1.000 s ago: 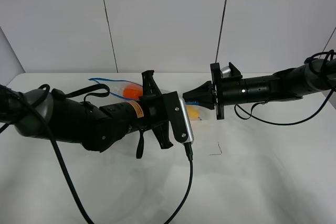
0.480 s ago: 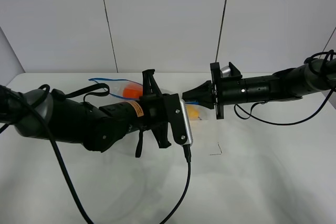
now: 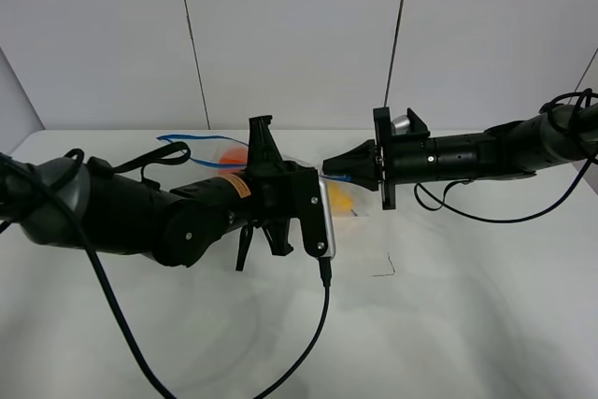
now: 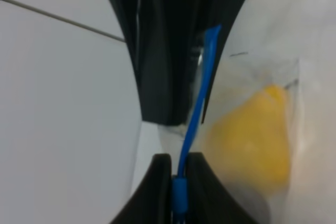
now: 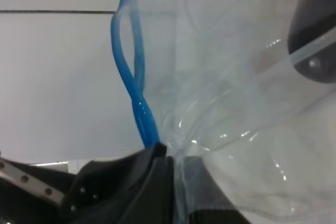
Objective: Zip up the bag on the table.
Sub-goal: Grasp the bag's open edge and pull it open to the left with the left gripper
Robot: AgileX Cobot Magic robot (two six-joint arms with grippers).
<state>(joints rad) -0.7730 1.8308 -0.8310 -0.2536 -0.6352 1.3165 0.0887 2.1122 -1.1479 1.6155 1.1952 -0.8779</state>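
We see the bag [image 3: 224,152], clear and crinkled, stretched between the two arms over the far middle of the worktop [image 3: 448,306]; whether its underside rests on the worktop we cannot tell, since the left arm covers most of it. Its blue zipper strip [image 4: 197,111] runs along one edge, and towards the left of the high view the strip parts into an open loop; an orange [image 3: 234,154] shows through the plastic there, and a yellow pear [image 4: 252,135] shows at the other end, beside the strip.

The left end effector [image 4: 178,157] is closed tight, its two dark fingers pinching the blue zipper strip with no gap showing between them and the strip; from there the strip rises straight to the other arm's dark fingers.

The right end effector [image 5: 173,161] is likewise closed, clamped on the corner of the bag where the strip meets the gathered clear film; in the high view its tip sits just right of the left arm's wrist camera.
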